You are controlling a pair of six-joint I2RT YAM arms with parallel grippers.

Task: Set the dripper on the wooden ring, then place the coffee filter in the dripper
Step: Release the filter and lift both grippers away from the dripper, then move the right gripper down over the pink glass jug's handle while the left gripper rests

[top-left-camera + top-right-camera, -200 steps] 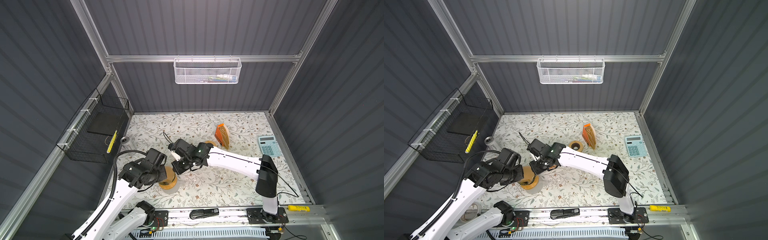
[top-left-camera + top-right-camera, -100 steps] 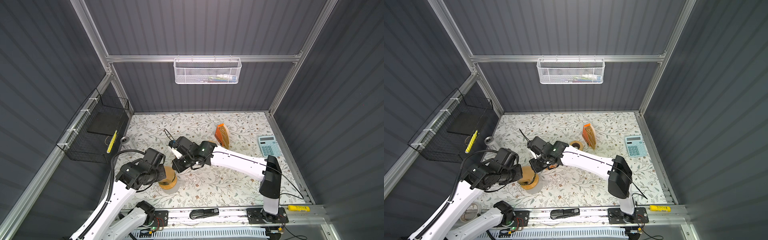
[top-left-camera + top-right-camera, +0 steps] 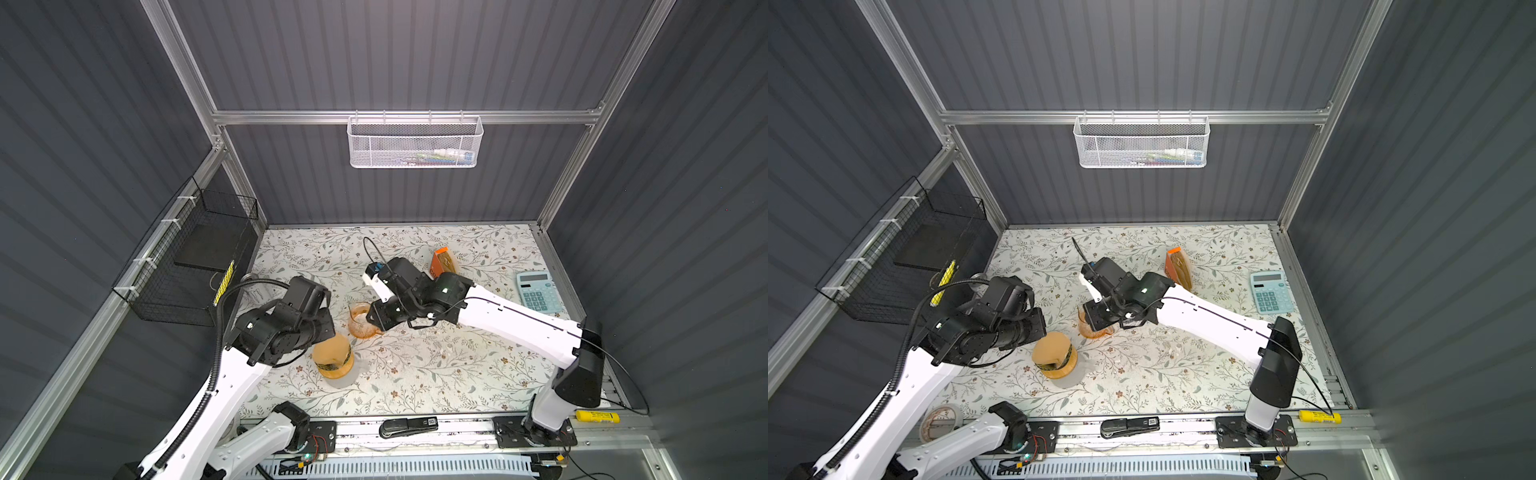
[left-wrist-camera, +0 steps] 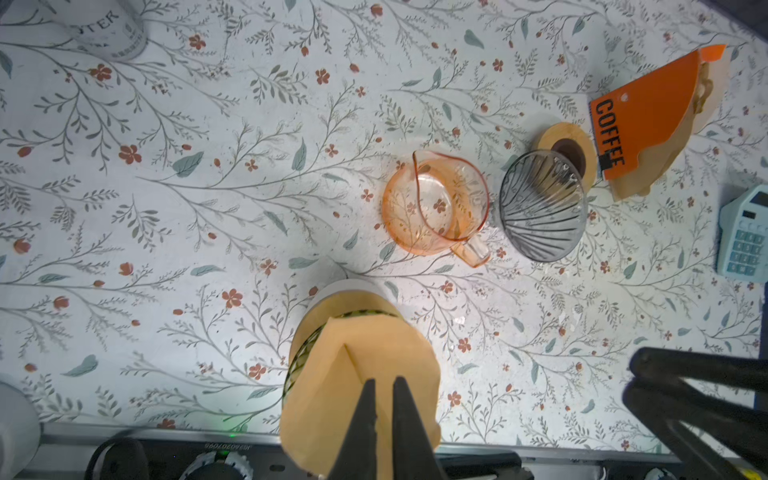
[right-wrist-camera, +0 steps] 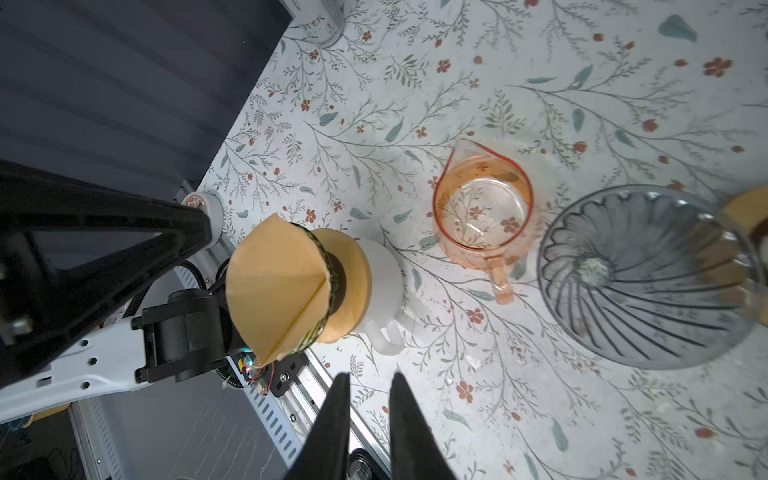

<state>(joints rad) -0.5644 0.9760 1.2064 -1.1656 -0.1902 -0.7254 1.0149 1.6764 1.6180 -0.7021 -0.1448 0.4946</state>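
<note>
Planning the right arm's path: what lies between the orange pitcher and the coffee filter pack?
The clear ribbed dripper, close beside the orange pitcher and near the coffee filter pack; the left wrist view shows it.

Colour notes, floral table, 9 items.
Table (image 3: 457, 374): white cover with grey-green twigs and leaves and small rust-red flowers. Coffee filter (image 5: 274, 282): plain tan paper; under it a green-and-black patterned band (image 5: 328, 259), a pale wood collar (image 5: 353, 282) and a white mug (image 5: 386, 282). Pitcher (image 5: 484, 208): clear pink-orange, redder at the rim. Dripper (image 4: 540, 208): smoky grey glass with dark curved ribs. Filter packet (image 4: 648, 116): orange with black COFFEE lettering, tan papers showing. Calculator (image 3: 538, 291), by the right edge: pale blue.
</note>
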